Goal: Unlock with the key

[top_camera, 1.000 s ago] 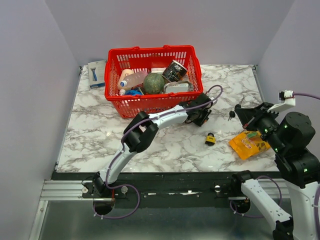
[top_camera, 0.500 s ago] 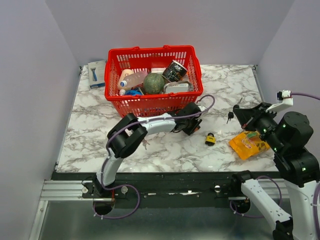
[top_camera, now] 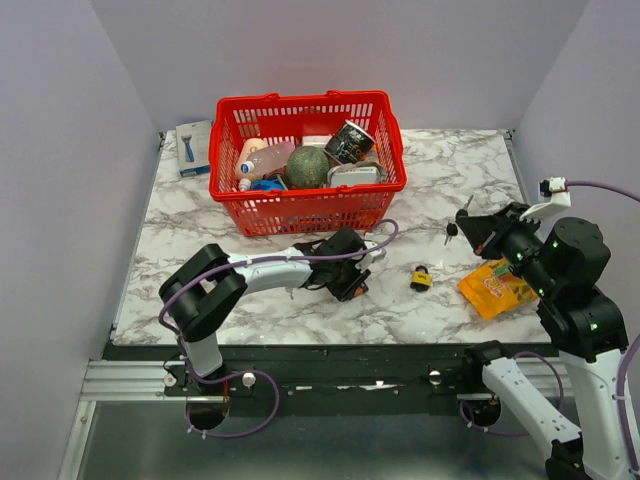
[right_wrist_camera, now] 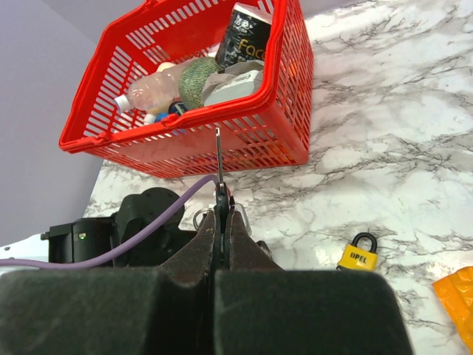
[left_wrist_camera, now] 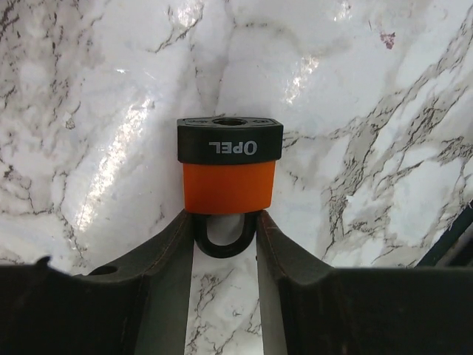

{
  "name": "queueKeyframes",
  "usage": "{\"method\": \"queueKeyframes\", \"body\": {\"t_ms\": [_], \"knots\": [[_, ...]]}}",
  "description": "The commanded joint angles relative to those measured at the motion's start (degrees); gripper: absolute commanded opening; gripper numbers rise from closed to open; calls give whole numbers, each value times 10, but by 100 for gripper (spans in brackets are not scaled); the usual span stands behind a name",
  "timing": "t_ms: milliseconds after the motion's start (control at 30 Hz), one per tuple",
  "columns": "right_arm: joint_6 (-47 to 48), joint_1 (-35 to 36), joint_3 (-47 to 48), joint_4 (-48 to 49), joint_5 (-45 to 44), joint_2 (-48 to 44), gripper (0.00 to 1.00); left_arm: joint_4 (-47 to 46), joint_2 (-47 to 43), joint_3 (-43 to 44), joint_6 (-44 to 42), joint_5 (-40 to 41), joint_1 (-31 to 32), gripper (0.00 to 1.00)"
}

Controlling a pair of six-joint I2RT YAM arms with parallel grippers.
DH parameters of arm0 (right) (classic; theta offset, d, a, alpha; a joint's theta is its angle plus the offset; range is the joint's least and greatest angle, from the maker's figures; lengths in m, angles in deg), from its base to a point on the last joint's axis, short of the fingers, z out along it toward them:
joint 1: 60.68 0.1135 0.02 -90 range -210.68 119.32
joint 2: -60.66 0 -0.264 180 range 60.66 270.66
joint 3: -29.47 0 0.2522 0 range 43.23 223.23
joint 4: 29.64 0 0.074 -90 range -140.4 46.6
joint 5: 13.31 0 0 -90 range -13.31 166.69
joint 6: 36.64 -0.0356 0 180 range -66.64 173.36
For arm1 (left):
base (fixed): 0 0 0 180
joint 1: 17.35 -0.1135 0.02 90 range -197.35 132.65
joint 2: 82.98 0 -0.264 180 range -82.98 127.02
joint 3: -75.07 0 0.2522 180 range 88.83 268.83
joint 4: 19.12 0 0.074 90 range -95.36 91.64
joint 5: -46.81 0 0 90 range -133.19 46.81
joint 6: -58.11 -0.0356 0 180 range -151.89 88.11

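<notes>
Left pincer [left_wrist_camera: 225,222]: its two fingers sit on each side of the black loop of the orange padlock [left_wrist_camera: 229,185] and press on it, so it is gripping the lock.
Orange padlock: it sticks out just past the tips of the left pincer. Its black end with the word OPEL points away from the fingers. The pictures do not show whether it touches the table [top_camera: 200,250].
Right pincer [right_wrist_camera: 222,211]: its fingers are squeezed tight together on the key [right_wrist_camera: 219,159].
Key: the thin metal part sticks straight out past the tips of the right pincer. A small ring [right_wrist_camera: 199,218] shows just beside the fingers.
Yellow padlock [top_camera: 421,278]: it lies flat on the table between the two pincers, apart from both.
Red basket [top_camera: 300,105]: it is full of things and stands on the table, past the left pincer.
Orange packet [top_camera: 495,290]: it lies on the table under the right arm, near the right pincer.
</notes>
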Motion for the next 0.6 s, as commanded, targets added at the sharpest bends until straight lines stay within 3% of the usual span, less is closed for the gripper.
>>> {"method": "queueKeyframes", "body": {"t_ms": [0, 67, 167, 567], "knots": [[5, -2, -14, 26, 18, 9, 1, 80, -15, -12, 17, 8, 2, 57], [5, -1, -15, 29, 20, 11, 1, 87, -39, -14, 32, 31, 2, 74], [9, -1, -15, 36, 26, 19, 1, 79, -75, -26, 51, 48, 2, 85], [6, -1, -27, 54, 44, 25, 1, 41, -57, -25, 107, 56, 9, 86]]}}
